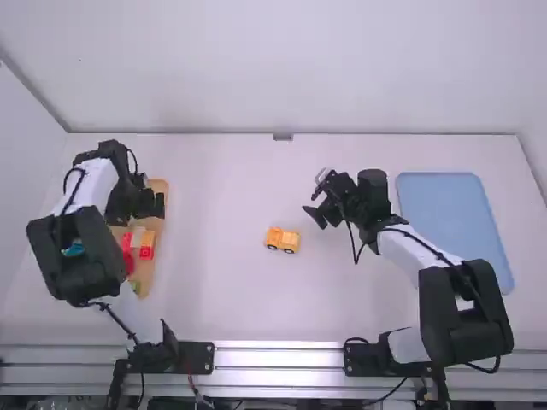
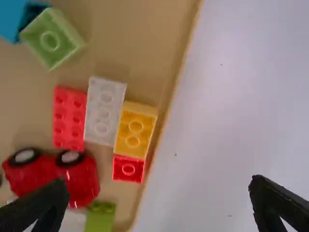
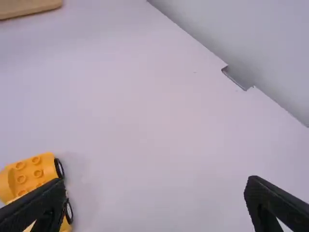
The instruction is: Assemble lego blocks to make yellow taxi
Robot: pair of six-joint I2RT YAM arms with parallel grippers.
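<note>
The chassis (image 1: 282, 240) sits mid-frame in the high view. Left gripper (image 2: 159, 183), over the tray (image 2: 145, 72), and right gripper (image 1: 314, 195) show spread fingers, empty. Apparent step: block selection; next requires gripping the yellow block (image 2: 133, 128).

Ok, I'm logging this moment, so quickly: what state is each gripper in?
Left gripper: open, nothing held.
Right gripper: open, nothing held.

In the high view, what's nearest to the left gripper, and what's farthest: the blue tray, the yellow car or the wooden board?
1. Wooden board: at the left, partly under the left gripper.
2. Yellow car: near the table's middle.
3. Blue tray: far over on the right.
</note>
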